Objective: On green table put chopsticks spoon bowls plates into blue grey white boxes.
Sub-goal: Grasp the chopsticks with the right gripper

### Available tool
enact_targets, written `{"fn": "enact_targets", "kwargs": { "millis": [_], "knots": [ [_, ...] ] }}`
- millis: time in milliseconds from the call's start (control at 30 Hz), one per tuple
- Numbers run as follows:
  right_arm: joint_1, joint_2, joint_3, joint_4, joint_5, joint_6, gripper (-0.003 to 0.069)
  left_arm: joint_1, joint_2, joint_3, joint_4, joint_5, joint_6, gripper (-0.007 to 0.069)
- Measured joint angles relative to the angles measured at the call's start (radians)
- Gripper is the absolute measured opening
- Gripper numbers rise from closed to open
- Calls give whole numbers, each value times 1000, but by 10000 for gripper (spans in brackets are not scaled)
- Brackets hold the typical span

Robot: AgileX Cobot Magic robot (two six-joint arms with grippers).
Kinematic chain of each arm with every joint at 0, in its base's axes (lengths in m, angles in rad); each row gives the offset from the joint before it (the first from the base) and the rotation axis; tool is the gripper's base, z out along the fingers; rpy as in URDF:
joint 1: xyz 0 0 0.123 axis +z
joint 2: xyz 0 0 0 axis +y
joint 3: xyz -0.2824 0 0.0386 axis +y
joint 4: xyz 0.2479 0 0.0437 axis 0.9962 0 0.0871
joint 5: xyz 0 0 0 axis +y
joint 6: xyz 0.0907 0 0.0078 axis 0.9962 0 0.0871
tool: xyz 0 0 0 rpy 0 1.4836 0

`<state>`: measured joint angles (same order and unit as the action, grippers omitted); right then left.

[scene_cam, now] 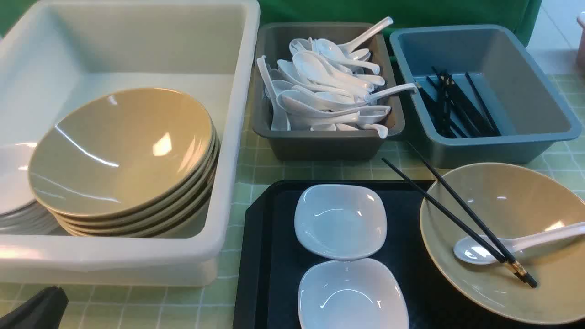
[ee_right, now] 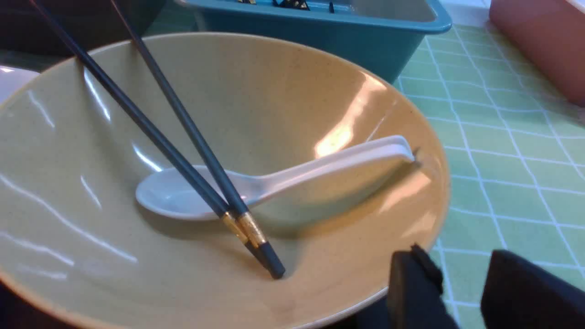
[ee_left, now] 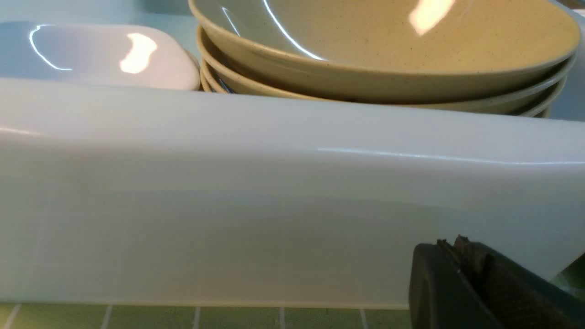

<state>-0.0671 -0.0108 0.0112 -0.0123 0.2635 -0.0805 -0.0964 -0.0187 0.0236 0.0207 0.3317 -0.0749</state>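
Note:
A tan bowl [scene_cam: 512, 205] sits on the right end of the black tray [scene_cam: 269, 256]. Two black chopsticks [scene_cam: 450, 210] and a white spoon [scene_cam: 525, 242] lie in it. Two white plates [scene_cam: 340, 219] rest on the tray to its left. In the right wrist view my right gripper [ee_right: 457, 262] stands open and empty just outside the bowl's [ee_right: 274, 91] rim, near the spoon's [ee_right: 292, 173] handle end. My left gripper [ee_left: 457, 244] is shut and empty, low before the white box's [ee_left: 274, 205] near wall; it shows at the bottom left corner [scene_cam: 32, 310].
The white box [scene_cam: 237, 137] holds several stacked bowls [scene_cam: 119, 146] and stacked plates. The grey box [scene_cam: 320, 144] is full of spoons, and the blue box [scene_cam: 502, 146] holds several chopsticks. A pinkish container [ee_right: 539, 41] stands on the green table [scene_cam: 283, 171] at the far right.

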Motion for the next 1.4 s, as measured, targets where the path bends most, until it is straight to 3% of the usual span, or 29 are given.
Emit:
{"fn": "enact_targets", "kwargs": {
  "millis": [733, 900, 933, 1033, 1167, 1367, 1400],
  "knots": [
    [0, 0, 0, 0, 0, 0, 236, 0, 1, 0, 3, 0, 1, -2],
    [0, 0, 0, 0, -2, 5, 236, 0, 1, 1, 138, -1, 67, -2],
    [0, 0, 0, 0, -9, 25, 236, 0, 1, 1, 214, -4, 92, -2],
    [0, 0, 5, 0, -53, 100, 236, 0, 1, 3, 271, -32, 109, -2],
    [0, 0, 16, 0, -159, 219, 236, 0, 1, 3, 304, -115, 112, -2],
    [0, 0, 16, 0, -233, 302, 236, 0, 1, 3, 324, -177, 112, -2],
    [0, 0, 16, 0, -248, 376, 236, 0, 1, 3, 311, -189, 98, -2]
  ]
}}
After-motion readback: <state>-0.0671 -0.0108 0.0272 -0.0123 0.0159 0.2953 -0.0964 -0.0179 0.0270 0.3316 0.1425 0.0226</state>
